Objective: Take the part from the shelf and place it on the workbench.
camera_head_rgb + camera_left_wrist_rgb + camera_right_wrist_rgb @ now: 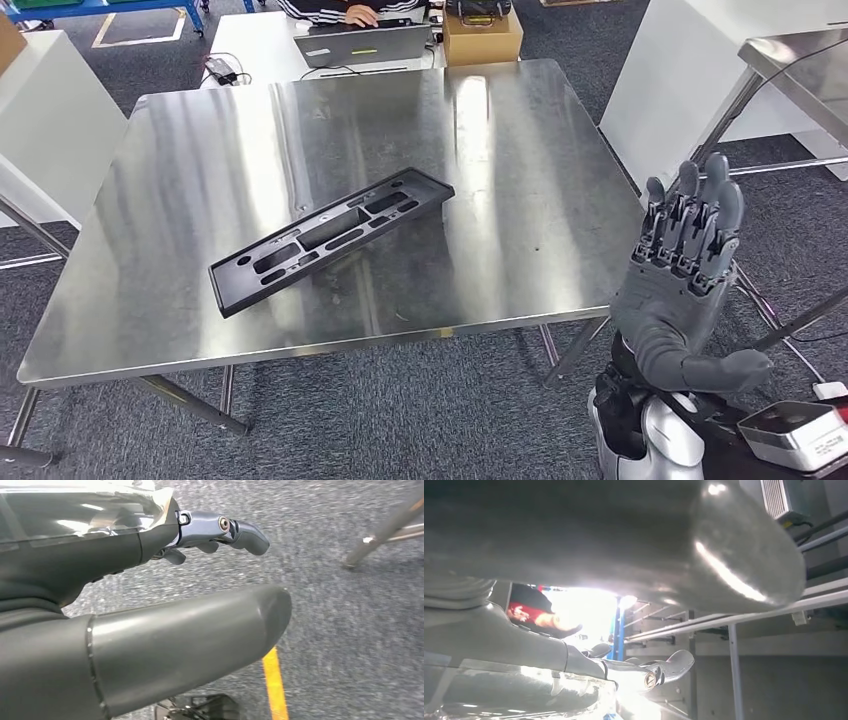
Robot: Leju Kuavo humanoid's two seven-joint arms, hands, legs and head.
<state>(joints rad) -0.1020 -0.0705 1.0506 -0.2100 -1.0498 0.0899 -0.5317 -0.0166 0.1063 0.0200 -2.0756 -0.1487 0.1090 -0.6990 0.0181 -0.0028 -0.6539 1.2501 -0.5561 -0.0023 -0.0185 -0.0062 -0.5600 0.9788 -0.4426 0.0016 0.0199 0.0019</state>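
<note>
Right hand raised just off the workbench's near right corner, fingers straight and apart, holding nothing; left hand over grey carpet, fingers apart, likewise empty. Black part lies flat, slantwise, near the workbench's middle. Laptop beyond its far edge.

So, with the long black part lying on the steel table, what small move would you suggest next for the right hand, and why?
Probably lower the right hand back to the robot's side. The long black plastic part with cut-outs already lies flat on the stainless steel workbench, untouched, and the hand is raised beside the bench's edge with its fingers apart, holding nothing.
</note>
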